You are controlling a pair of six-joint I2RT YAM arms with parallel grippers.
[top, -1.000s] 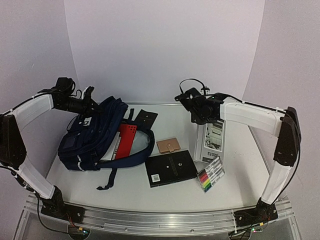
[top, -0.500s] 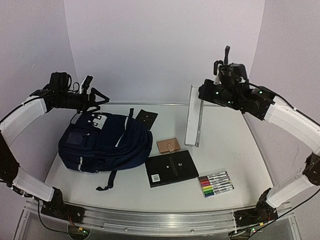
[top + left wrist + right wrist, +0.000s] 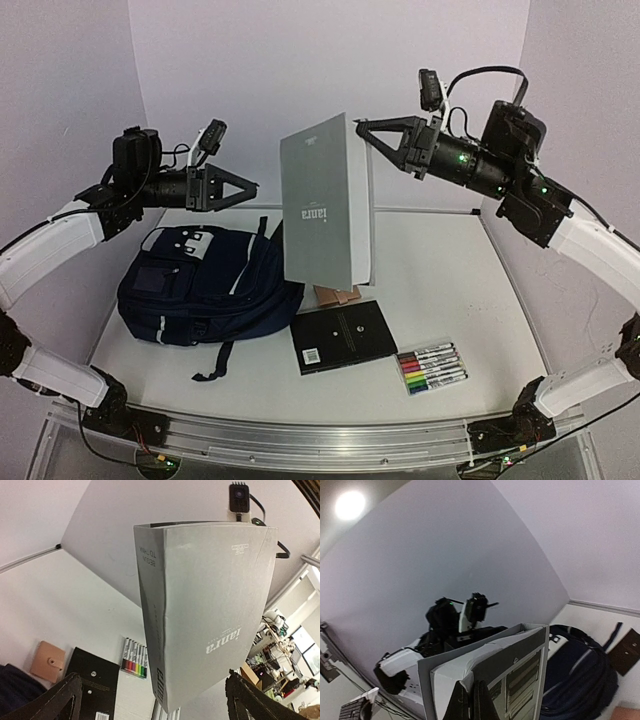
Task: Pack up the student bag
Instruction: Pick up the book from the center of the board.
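While the large navy-blue fabric backpack [image 3: 200, 290] lies slumped on the left half of the white desk [image 3: 480, 290], its mouth looks closed, with thin white stripes and black straps showing on top. The left tool [image 3: 240, 188] hovers above the bag's far end, its jaws spread as wide as they go and nothing between them. The right tool [image 3: 365, 125] is pinched tight on the top corner of a tall grey stiff-covered book [image 3: 320, 205]. That book hangs in the air between the two arms, above a small tan leather wallet [image 3: 340, 297]. A flat black notebook [image 3: 340, 336] and a clear pack of coloured markers [image 3: 432, 364] lie nearer the front, apart from the bag.

By my judgement the backpack is light but limp: cloth that folds, sags and closes on itself, so it will not stay open alone. The best hold is probably the doubled seam beside the main zip, or the top loop. The loose straps would only drag. The book is rigid and broad, and hung from one corner it may swing or slip on its way to the opening.
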